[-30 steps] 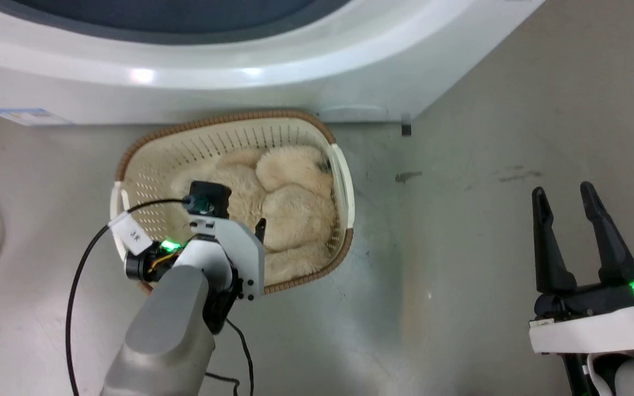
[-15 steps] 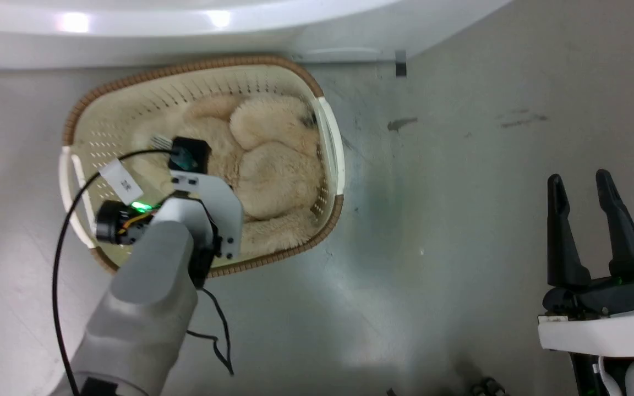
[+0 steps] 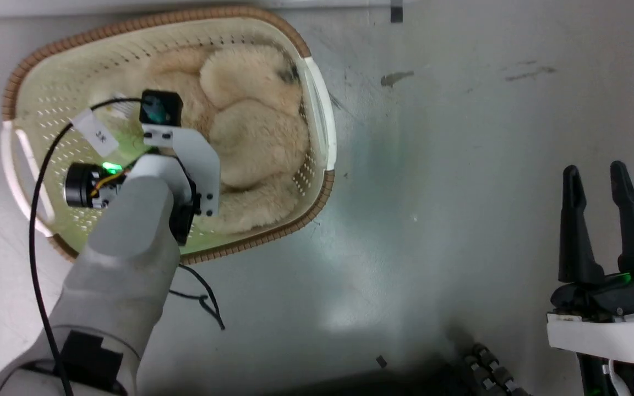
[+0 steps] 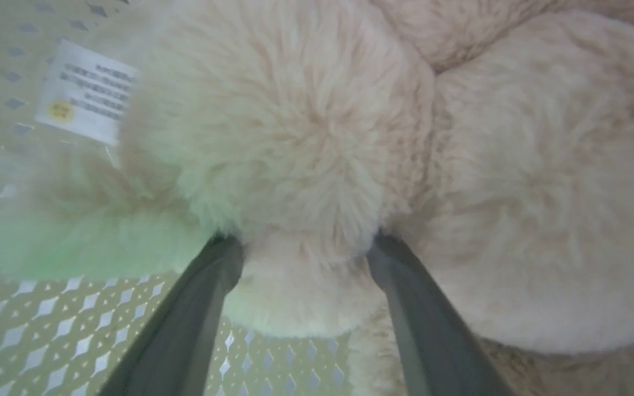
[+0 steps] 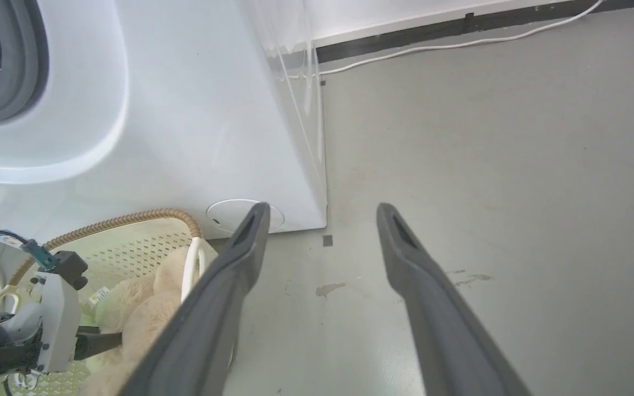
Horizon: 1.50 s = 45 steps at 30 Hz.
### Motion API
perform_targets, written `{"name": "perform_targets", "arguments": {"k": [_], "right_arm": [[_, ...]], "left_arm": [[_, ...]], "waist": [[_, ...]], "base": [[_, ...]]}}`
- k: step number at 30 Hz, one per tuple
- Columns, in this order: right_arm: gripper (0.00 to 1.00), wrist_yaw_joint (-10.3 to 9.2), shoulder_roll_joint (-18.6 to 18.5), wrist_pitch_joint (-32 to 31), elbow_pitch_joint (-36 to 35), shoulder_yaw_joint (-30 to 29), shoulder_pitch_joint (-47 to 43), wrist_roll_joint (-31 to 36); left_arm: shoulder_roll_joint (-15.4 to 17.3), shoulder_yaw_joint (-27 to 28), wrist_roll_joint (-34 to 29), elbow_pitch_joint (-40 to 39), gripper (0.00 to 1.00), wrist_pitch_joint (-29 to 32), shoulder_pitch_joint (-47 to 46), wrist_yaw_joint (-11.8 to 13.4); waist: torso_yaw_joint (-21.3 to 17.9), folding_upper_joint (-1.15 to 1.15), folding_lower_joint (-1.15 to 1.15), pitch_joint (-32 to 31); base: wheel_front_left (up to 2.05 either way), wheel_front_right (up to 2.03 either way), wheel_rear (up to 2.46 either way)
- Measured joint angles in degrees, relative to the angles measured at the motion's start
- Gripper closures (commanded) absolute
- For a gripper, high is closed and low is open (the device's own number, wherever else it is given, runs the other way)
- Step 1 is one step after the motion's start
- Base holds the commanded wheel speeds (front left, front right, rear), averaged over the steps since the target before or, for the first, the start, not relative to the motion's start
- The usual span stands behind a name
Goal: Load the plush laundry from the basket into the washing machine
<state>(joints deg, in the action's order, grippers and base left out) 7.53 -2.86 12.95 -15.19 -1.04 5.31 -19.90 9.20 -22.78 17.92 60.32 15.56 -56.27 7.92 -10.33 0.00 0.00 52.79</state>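
- Since a second before, the head camera had tipped down, so the washing machine (image 5: 185,110) slid off the top of the head view.
- The left end effector (image 4: 303,246) had sunk deeper into the basket (image 3: 273,235). Its fingers were spread either side of one lobe of the plush laundry (image 3: 251,137), tips buried in the pile.
- The grasp looked ready to close. Nothing was loaded yet, and the plush lay wholly in the basket.
- The right end effector (image 3: 594,168) hung spread and empty over the floor (image 3: 460,165).
- The label (image 4: 87,92) on the plush was too blurred to read. The white tag (image 3: 96,132) on the left arm's cable bore a mark too small to read.
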Motion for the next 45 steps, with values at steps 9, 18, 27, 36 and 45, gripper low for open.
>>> {"name": "perform_targets", "arguments": {"k": [9,18,27,36,45], "right_arm": [[0.0,0.0,0.0,1.3,-1.7,0.3,0.0,-2.5],[0.0,0.0,0.0,1.8,-1.5,1.8,2.8,-3.8],[0.0,0.0,0.0,1.8,2.3,2.5,6.1,-3.5],[0.0,0.0,0.0,1.8,7.0,2.7,7.2,-2.8],[0.0,0.0,0.0,1.8,11.4,2.1,6.3,-1.7]], "left_arm": [[0.4,-2.3,3.2,5.6,1.0,-2.3,-6.2,-0.5],[0.0,-2.6,5.7,7.2,1.0,-6.5,-8.6,-2.1],[-2.2,-2.6,7.2,8.9,1.0,-9.0,-6.3,-3.5],[-4.6,-2.3,10.1,9.7,1.0,-12.5,-1.0,-6.1],[-6.0,-2.9,12.1,9.0,1.0,-17.0,4.2,-9.0]], "waist": [[-1.2,0.0,-0.01,5.8],[-1.4,0.0,-0.01,8.0],[0.4,0.0,0.0,3.5],[3.1,0.0,0.0,-5.1],[5.9,0.0,0.0,-15.9]], "base": [[0.0,0.0,0.0],[0.0,0.0,0.0],[0.0,0.0,0.0],[0.0,0.0,0.0],[0.0,0.0,0.0]]}}
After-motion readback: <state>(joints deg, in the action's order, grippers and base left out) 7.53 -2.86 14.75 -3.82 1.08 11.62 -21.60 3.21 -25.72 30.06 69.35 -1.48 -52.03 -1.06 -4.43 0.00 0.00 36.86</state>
